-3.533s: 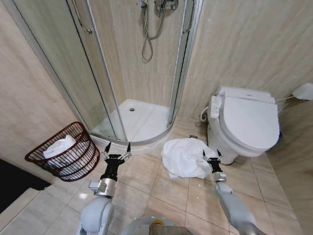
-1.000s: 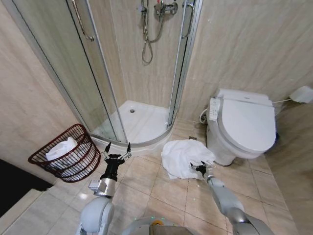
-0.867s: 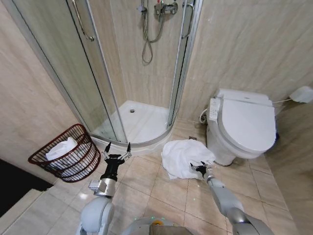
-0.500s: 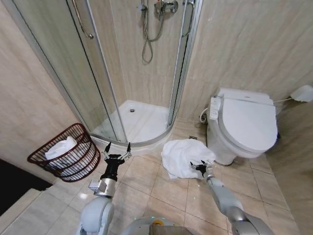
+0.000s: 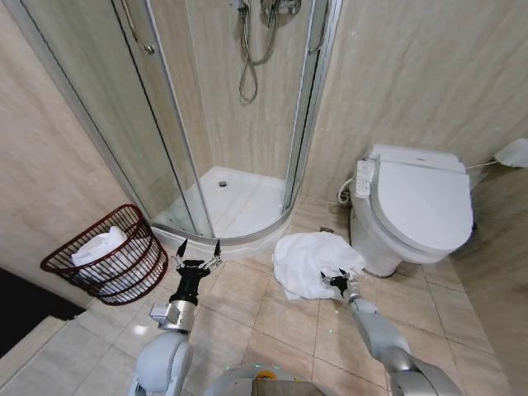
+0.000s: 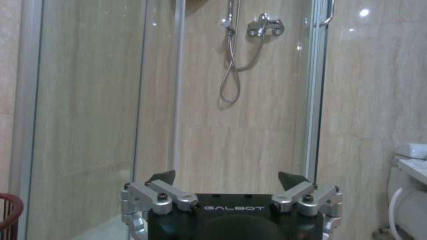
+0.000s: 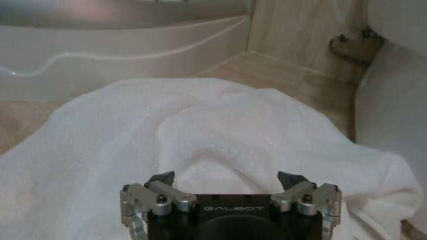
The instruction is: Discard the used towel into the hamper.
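The used towel (image 5: 312,262) is a crumpled white heap on the tiled floor between the shower and the toilet. My right gripper (image 5: 334,280) is low at the towel's near edge. In the right wrist view that gripper (image 7: 225,178) is open, its fingertips (image 7: 161,178) spread just over the towel's folds (image 7: 220,130). The hamper (image 5: 132,272), a dark red-brown wire basket, leans at the left by the wall with another white towel (image 5: 99,245) inside. My left gripper (image 5: 198,252) stands open between hamper and shower, pointing forward, and holds nothing (image 6: 227,178).
A white toilet (image 5: 421,210) stands right beside the towel. The curved shower tray (image 5: 239,202) and its glass door (image 5: 161,132) rise behind both grippers. Open tiled floor (image 5: 280,326) lies in front. A dark step (image 5: 21,309) sits at the lower left.
My right gripper has dropped and moved left from beside the toilet to the towel's near edge, staying open. The view has shifted slightly. The left arm, towel and hamper have not moved.
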Robot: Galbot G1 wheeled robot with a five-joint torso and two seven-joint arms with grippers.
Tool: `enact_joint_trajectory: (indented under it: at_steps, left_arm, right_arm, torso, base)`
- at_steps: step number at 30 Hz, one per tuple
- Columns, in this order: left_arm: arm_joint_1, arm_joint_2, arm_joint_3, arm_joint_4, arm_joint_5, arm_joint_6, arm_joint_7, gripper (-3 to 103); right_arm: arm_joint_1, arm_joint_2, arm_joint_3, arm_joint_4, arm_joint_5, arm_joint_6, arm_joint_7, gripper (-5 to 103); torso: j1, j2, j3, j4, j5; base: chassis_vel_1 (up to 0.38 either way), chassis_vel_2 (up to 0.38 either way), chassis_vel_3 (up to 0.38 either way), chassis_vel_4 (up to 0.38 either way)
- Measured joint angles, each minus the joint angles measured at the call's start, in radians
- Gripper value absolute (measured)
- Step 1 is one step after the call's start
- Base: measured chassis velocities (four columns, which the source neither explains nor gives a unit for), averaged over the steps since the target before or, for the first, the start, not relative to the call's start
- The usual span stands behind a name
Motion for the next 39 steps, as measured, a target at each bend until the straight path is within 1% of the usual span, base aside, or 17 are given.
enact_joint_trajectory:
  at_steps: [5,16,17,18,19,21,22,23,25,27,29,30,32,33,39]
  left_arm:
    - [0.0,0.0,0.0,0.0,0.0,0.0,0.0,100]
    - [0.0,0.0,0.0,0.0,0.0,0.0,0.0,100]
    - [0.0,0.0,0.0,0.0,0.0,0.0,0.0,100]
    - [0.0,0.0,0.0,0.0,0.0,0.0,0.0,100]
    - [0.0,0.0,0.0,0.0,0.0,0.0,0.0,100]
    - [0.0,0.0,0.0,0.0,0.0,0.0,0.0,100]
    - [0.0,0.0,0.0,0.0,0.0,0.0,0.0,100]
    - [0.0,0.0,0.0,0.0,0.0,0.0,0.0,100]
    - [0.0,0.0,0.0,0.0,0.0,0.0,0.0,100]
    - [0.0,0.0,0.0,0.0,0.0,0.0,0.0,100]
    - [0.0,0.0,0.0,0.0,0.0,0.0,0.0,100]
    - [0.0,0.0,0.0,0.0,0.0,0.0,0.0,100]
    - [0.0,0.0,0.0,0.0,0.0,0.0,0.0,100]
    - [0.0,0.0,0.0,0.0,0.0,0.0,0.0,100]
    - [0.0,0.0,0.0,0.0,0.0,0.0,0.0,100]
  right_arm:
    - [0.004,-0.004,-0.002,-0.002,0.004,-0.004,-0.013,100]
    - [0.017,-0.011,-0.005,-0.023,0.053,0.0,-0.085,100]
    - [0.02,-0.011,-0.008,-0.029,0.067,0.005,-0.102,100]
    - [0.02,-0.011,-0.008,-0.029,0.067,0.005,-0.102,100]
    - [0.022,-0.011,-0.011,-0.037,0.082,0.015,-0.114,100]
    - [0.021,-0.008,-0.013,-0.043,0.115,0.04,-0.146,100]
    - [0.021,-0.008,-0.013,-0.043,0.115,0.04,-0.146,100]
    - [0.017,-0.006,-0.013,-0.042,0.128,0.057,-0.179,100]
    - [0.008,-0.002,-0.013,-0.042,0.115,0.066,-0.206,100]
    - [0.006,-0.002,-0.012,-0.046,0.11,0.063,-0.209,100]
    - [0.0,-0.006,-0.011,-0.059,0.107,0.027,-0.224,100]
    - [0.0,-0.006,-0.011,-0.059,0.107,0.027,-0.224,100]
    - [-0.012,-0.009,-0.011,-0.069,0.085,-0.001,-0.239,100]
    - [-0.015,-0.01,-0.009,-0.071,0.073,-0.007,-0.244,100]
    - [-0.017,-0.005,-0.004,-0.089,0.024,-0.041,-0.245,100]
  torso:
    - [0.0,-0.001,-0.001,0.0,0.0002]
    - [0.0,0.0,0.0,-0.0001,0.0002]
    - [0.0,0.001,0.0,0.0,0.0004]
    - [0.0,0.001,0.0,0.0,0.0004]
    - [0.0,0.001,0.001,0.0,-0.0003]
    - [0.001,0.001,0.001,0.0003,0.0004]
    - [0.001,0.001,0.001,0.0003,0.0004]
    - [0.001,0.001,0.001,0.0007,0.0001]
    - [0.002,0.002,0.002,0.0001,0.0006]
    - [0.002,0.002,0.002,0.0,0.0006]
    - [0.001,0.003,0.002,-0.0004,-0.0006]
    - [0.001,0.003,0.002,-0.0004,-0.0006]
    - [0.001,0.003,0.002,-0.0001,0.0004]
    - [0.001,0.004,0.002,0.0,-0.0001]
    - [0.001,0.004,0.002,-0.0001,0.0001]
  base:
    - [0.0,0.0,0.0,0.0]
    - [-0.063,0.059,0.058,-0.065]
    - [-0.158,0.207,0.188,-0.185]
    - [-0.158,0.207,0.188,-0.185]
    - [-0.177,0.207,0.218,-0.194]
    - [-0.194,0.166,0.191,-0.195]
    - [-0.194,0.142,0.165,-0.196]
    - [-0.183,0.142,0.165,-0.114]
    - [-0.149,0.124,0.101,-0.063]
    - [-0.07,0.06,0.053,0.007]
    - [-0.047,0.011,-0.058,-0.013]
    - [-0.025,0.011,-0.082,-0.034]
    - [0.076,-0.008,-0.076,0.002]
    - [0.078,-0.013,-0.033,0.028]
    - [0.013,-0.002,-0.005,0.005]
